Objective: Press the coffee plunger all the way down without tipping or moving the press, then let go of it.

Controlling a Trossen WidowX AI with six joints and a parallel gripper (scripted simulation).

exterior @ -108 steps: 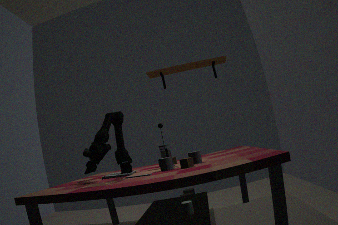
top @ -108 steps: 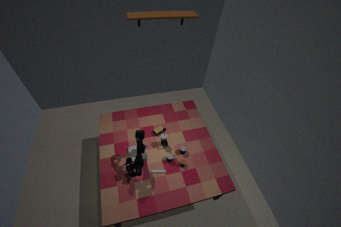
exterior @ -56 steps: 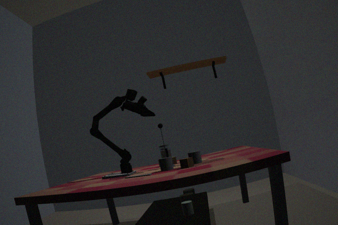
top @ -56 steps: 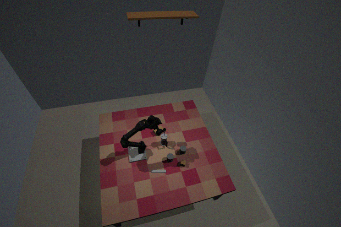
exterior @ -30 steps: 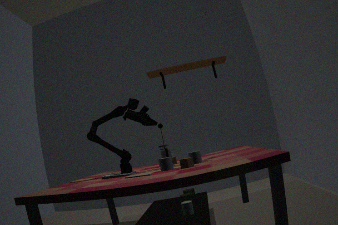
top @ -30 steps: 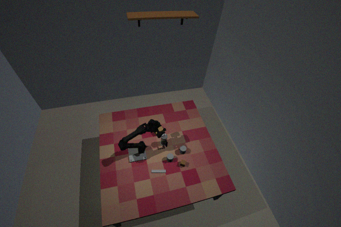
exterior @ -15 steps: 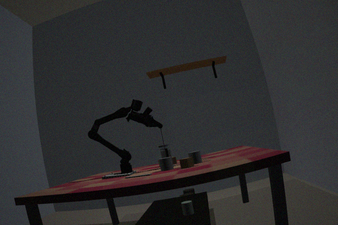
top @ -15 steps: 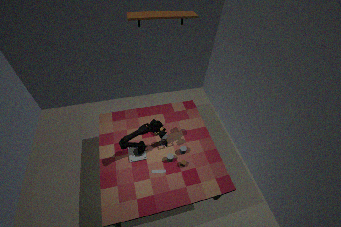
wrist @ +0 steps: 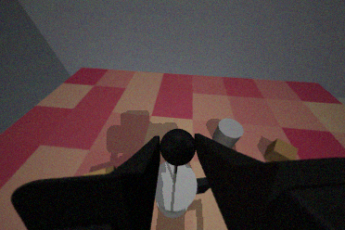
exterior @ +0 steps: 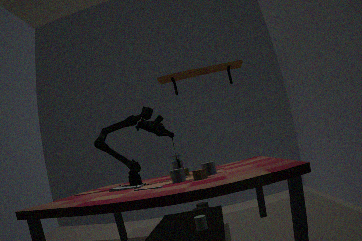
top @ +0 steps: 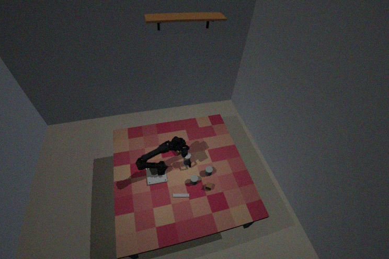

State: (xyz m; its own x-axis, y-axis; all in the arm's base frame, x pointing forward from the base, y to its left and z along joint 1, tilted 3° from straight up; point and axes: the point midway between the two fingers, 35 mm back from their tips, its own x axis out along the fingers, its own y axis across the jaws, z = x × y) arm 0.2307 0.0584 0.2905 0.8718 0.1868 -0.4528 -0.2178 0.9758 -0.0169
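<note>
Gripper [wrist: 178, 147], black, parallel-jaw: clamped on round black plunger knob [wrist: 177, 146] above upright grey cylindrical coffee press [wrist: 175, 189], red-and-tan chequered worktop [wrist: 105, 111].

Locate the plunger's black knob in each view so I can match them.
Top: hidden under the gripper, above the press.
Exterior: knob at the gripper tip, rod running down to the press.
Wrist: centre frame, between the jaws.
Shared landmark: brown block.

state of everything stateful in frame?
end effector: shut on plunger knob
plunger knob: raised, rod fully extended, not pressed
coffee press: upright on table
grey cups: both upright
brown block: resting flat on table
white strip: lying flat
</note>
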